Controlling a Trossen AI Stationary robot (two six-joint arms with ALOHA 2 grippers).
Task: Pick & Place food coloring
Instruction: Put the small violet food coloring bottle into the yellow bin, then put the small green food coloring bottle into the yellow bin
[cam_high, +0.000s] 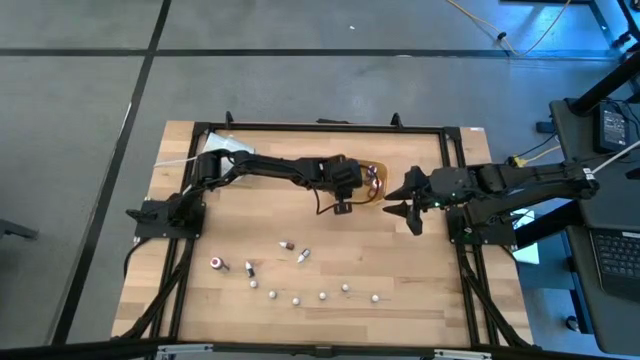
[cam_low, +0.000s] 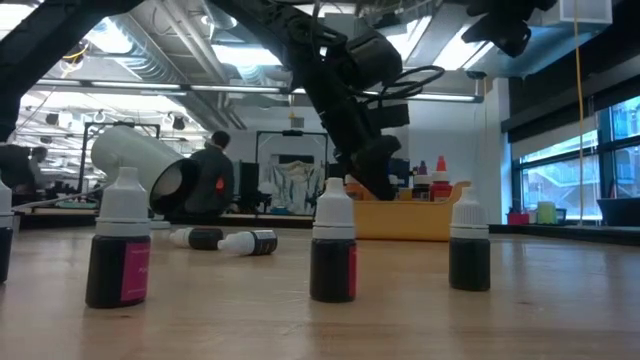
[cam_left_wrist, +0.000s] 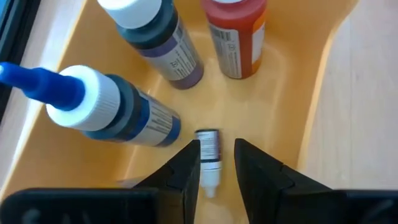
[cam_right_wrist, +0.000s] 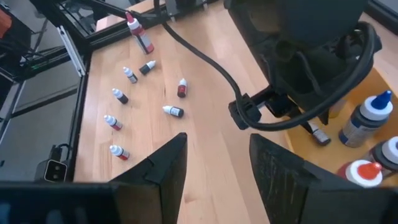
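Orange tray (cam_left_wrist: 311, 93) holds a tiny vial (cam_left_wrist: 209, 155) lying flat on its floor, straight below my left pincer (cam_left_wrist: 217, 163). Fingers are spread, one either side of it, not touching. The vial's long axis runs along the gap between them, white cap nearest the wrist. Bigger bottles stand beside it. Right pincer (cam_right_wrist: 214, 168) hangs released just beside the tray, not needed. More vials (cam_high: 296, 298) sit scattered well apart on the worktop (cam_high: 420, 290).
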